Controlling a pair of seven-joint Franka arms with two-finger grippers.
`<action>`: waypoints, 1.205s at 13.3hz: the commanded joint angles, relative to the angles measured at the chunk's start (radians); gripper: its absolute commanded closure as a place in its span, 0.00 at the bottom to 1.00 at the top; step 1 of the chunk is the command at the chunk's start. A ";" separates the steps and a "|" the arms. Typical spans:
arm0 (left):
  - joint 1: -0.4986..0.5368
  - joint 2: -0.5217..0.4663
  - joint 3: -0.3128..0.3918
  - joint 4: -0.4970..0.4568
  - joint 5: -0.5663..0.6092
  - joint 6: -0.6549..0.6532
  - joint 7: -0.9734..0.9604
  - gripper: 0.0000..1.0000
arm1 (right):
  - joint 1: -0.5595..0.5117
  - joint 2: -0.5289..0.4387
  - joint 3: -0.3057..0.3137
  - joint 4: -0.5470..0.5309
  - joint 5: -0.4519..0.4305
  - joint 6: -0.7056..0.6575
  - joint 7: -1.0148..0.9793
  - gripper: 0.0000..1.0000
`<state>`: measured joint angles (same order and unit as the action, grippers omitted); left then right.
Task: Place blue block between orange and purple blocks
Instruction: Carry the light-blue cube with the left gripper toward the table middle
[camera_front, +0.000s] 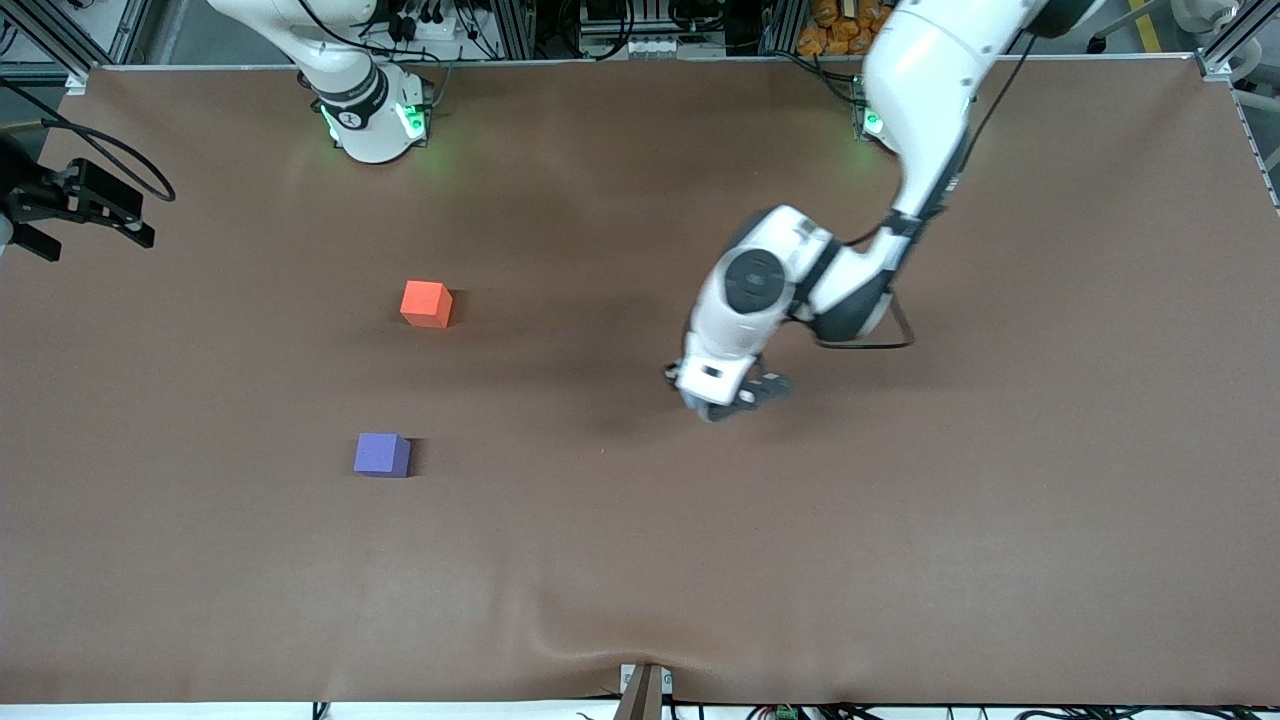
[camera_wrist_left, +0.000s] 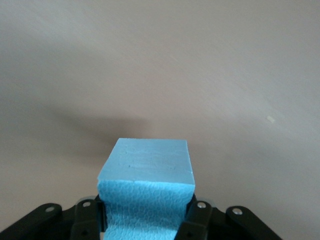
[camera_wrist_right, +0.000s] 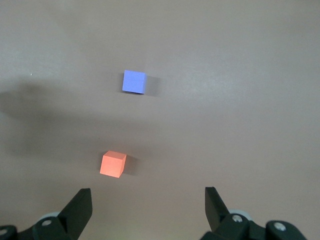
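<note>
My left gripper (camera_wrist_left: 145, 210) is shut on the blue block (camera_wrist_left: 150, 165), a light sky-blue cube squeezed between its two black fingers. In the front view the left hand (camera_front: 725, 400) is low over the middle of the table and covers the block. The orange block (camera_front: 425, 303) and the purple block (camera_front: 381, 454) sit apart toward the right arm's end, the purple one nearer the front camera. My right gripper (camera_wrist_right: 146, 192) hangs open and high, looking down on the orange block (camera_wrist_right: 113, 164) and the purple block (camera_wrist_right: 134, 81), with nothing between its fingers.
A brown cloth (camera_front: 900, 550) covers the whole table and wrinkles at its near edge. A black device with cables (camera_front: 80, 200) juts in at the right arm's end. The gap between the orange and purple blocks is bare cloth.
</note>
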<state>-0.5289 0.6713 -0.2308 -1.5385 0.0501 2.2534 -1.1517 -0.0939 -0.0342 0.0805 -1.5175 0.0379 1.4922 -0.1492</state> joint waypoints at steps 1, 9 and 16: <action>-0.075 0.106 0.018 0.157 0.008 -0.017 -0.020 1.00 | -0.020 0.033 0.012 0.019 0.005 -0.007 -0.016 0.00; -0.186 0.226 0.040 0.265 0.010 0.060 -0.045 1.00 | -0.035 0.073 0.010 0.016 0.004 -0.010 -0.012 0.00; -0.252 0.260 0.093 0.258 0.010 0.103 -0.028 0.21 | -0.036 0.076 0.010 0.014 0.005 -0.013 -0.012 0.00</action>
<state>-0.7702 0.9185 -0.1514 -1.3063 0.0504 2.3550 -1.1875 -0.1111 0.0340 0.0777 -1.5175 0.0375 1.4918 -0.1492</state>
